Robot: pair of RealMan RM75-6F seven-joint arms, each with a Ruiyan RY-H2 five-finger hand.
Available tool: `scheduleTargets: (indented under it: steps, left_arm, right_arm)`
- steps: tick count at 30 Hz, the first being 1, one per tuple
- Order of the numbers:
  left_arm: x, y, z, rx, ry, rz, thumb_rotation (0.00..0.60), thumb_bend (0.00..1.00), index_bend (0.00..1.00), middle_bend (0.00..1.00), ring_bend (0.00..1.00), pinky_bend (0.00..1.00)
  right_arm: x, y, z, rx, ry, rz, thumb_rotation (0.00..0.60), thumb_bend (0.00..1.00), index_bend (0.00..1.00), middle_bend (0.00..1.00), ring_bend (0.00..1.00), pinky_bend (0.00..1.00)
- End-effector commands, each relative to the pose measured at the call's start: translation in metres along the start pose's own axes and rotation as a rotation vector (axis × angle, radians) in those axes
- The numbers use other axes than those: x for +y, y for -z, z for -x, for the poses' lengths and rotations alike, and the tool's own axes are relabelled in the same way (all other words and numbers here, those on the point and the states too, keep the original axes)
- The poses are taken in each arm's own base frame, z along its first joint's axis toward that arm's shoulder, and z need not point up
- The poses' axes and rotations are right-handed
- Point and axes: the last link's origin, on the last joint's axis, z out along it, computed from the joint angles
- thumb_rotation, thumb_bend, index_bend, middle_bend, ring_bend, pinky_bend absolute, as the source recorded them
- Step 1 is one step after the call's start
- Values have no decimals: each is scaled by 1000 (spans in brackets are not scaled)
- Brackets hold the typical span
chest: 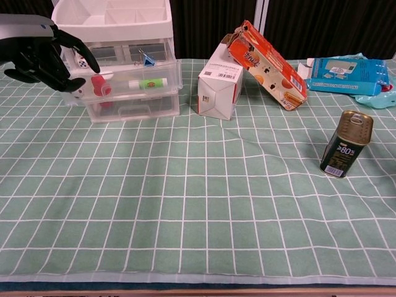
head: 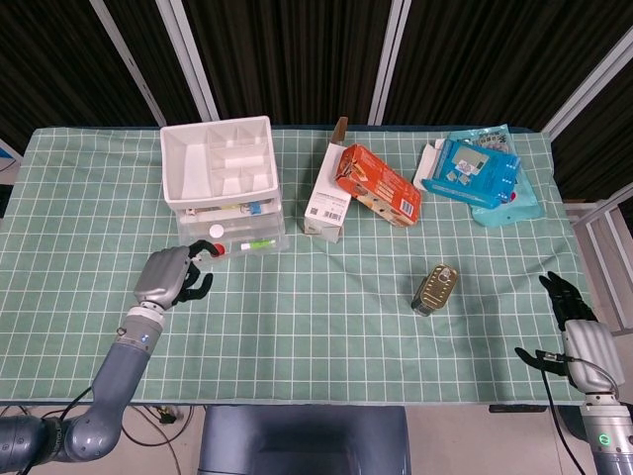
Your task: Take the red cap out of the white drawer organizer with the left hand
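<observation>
— Is the red cap out yet?
— No, it lies in the pulled-open drawer of the white drawer organizer, upper left. The left hand, fingers curled, grips the drawer front — cap ungrasped, lifting remains.
</observation>
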Motion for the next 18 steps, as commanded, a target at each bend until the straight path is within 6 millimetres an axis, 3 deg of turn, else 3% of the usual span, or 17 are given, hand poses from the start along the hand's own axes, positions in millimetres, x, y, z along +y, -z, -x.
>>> scheduleTargets:
  steps: [1,7,10,13,18]
  left_arm:
    - [2,0,-3,12,4,8,600,311,316,1000,1000,1000]
    - [12,-3,-21,74,-47,51,600,260,329,1000,1000,1000]
    - [20,-12,-34,111,-171,79,600,228,342,1000,1000,1000]
    - [26,-27,-47,108,-416,106,600,200,361,1000,1000,1000]
    - [23,-42,-58,48,-568,124,600,185,380,1000,1000,1000]
  right_arm:
    - [0,0,0,1,0,0,600,66,0,0,0,218]
    - [0,0,0,0,0,0,600,66,0,0,0,219]
    - [0,0,0,0,0,0,600,66,0,0,0,219]
    - [0,0,0,0,-1,1,600,66,0,0,0,219]
    - [0,0,0,1,-3,2,600,66,0,0,0,219]
